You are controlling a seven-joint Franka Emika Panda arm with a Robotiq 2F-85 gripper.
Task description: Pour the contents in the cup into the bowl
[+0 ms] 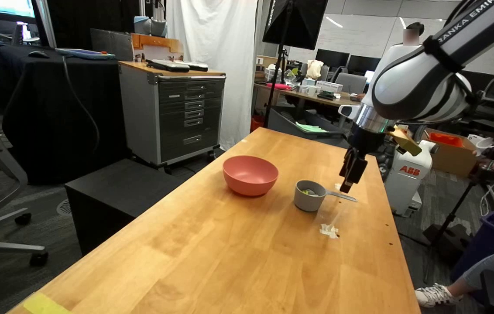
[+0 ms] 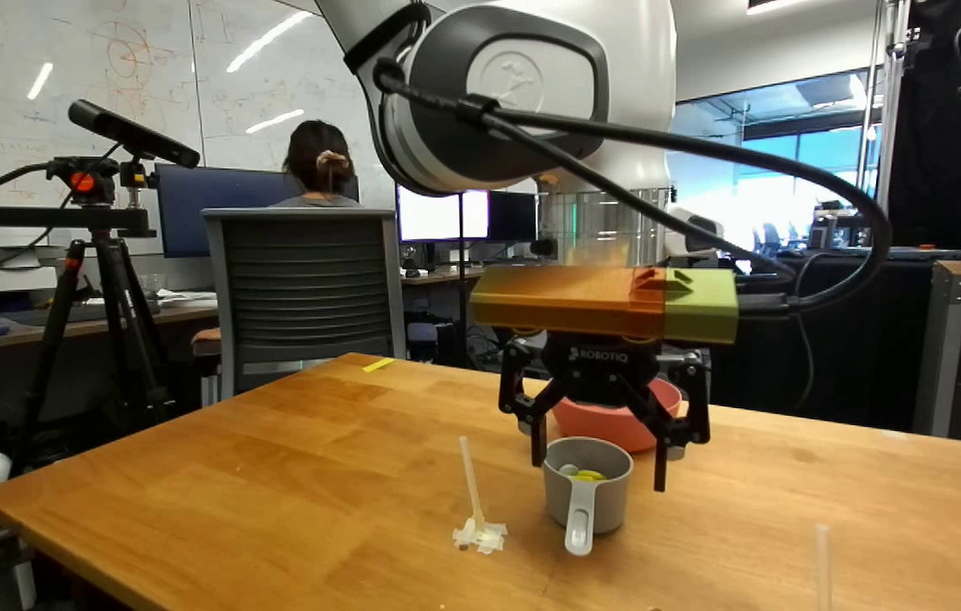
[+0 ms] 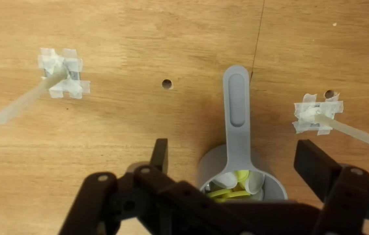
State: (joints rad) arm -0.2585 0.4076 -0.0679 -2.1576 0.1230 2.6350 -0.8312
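The contents [image 3: 235, 193], yellow and whitish pieces, lie in the grey cup [image 1: 308, 203], which stands upright on the bench [image 1: 229, 253], its handle [image 3: 237, 130] pointing away from the pinkish-red bowl [image 1: 249, 186] close by. I see the robot arm [image 1: 408, 83] holding its jaws over that handle, spread well apart. To either side, a pale tube [image 3: 30, 97] rises from tape [image 3: 70, 85].
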